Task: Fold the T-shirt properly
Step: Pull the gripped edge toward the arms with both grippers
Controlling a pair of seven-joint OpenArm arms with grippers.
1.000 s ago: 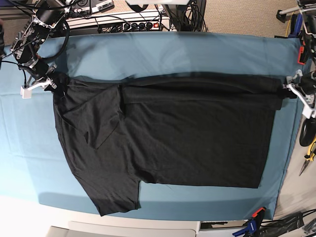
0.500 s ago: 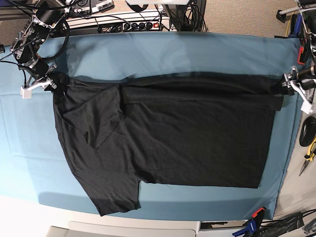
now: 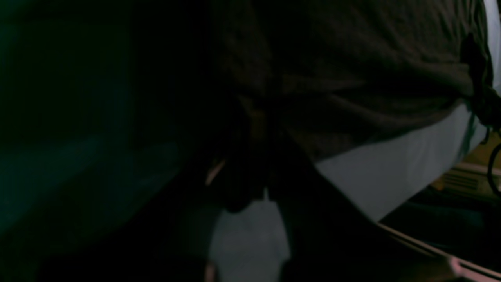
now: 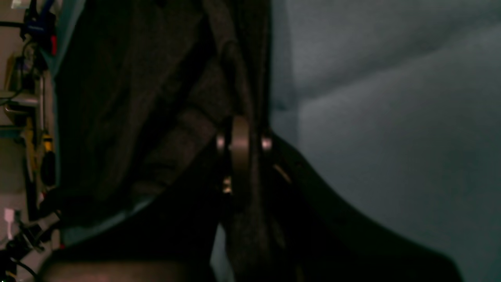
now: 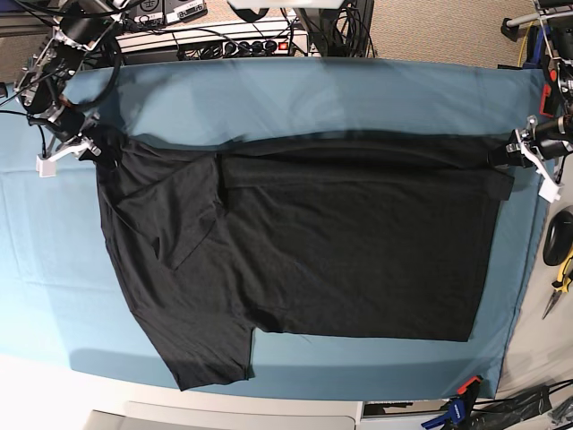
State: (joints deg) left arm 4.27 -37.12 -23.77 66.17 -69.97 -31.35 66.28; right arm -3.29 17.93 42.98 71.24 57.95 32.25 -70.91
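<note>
The black T-shirt (image 5: 340,260) lies spread on the teal table cover (image 5: 269,98), its top edge folded over in a long band. One sleeve points toward the table's front. My left gripper (image 5: 512,154) is at the shirt's upper right corner, shut on the cloth. In the left wrist view, dark bunched T-shirt fabric (image 3: 352,78) runs into the left gripper (image 3: 258,129). At the shirt's upper left corner my right gripper (image 5: 97,146) is also shut. The right wrist view shows a fold of T-shirt cloth (image 4: 156,98) pinched in the right gripper (image 4: 240,145).
A power strip and cables (image 5: 224,40) sit behind the table's back edge. Hand tools (image 5: 560,260) lie off the right edge. A clamp (image 5: 461,399) grips the cover at the front right corner. Bare teal cover surrounds the shirt on all sides.
My left gripper moved in onto the shirt's upper right corner and closed on it. The right gripper stayed in place, still holding the upper left corner.
</note>
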